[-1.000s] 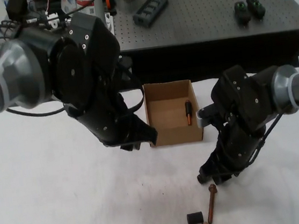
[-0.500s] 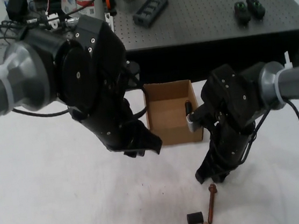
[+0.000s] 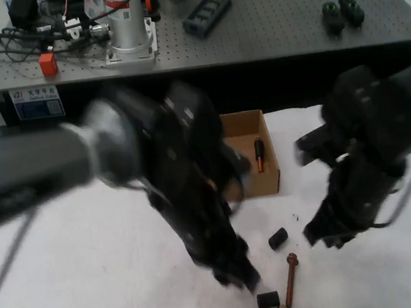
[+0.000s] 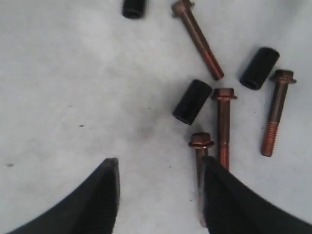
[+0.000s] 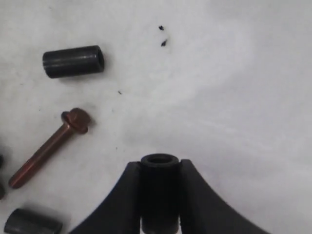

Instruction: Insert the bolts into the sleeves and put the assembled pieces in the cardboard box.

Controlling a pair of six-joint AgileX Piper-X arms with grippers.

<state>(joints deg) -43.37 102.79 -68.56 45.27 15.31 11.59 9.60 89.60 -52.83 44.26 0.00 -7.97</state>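
A lab: perforated optical breadboard (image 3: 287, 22) carrying wired equipment (image 3: 125, 22).

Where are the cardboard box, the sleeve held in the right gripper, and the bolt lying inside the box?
cardboard box (image 3: 265, 183), high view, front wall.
held sleeve (image 5: 160, 190), right wrist view, its side.
bolt (image 3: 259, 163), high view, shaft.

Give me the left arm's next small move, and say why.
Likely lower the left jaws, which stand open, onto the nearest bolt and close. The right jaws grip a sleeve, so a bolt is the missing half, and this one lies just inside the open gap.
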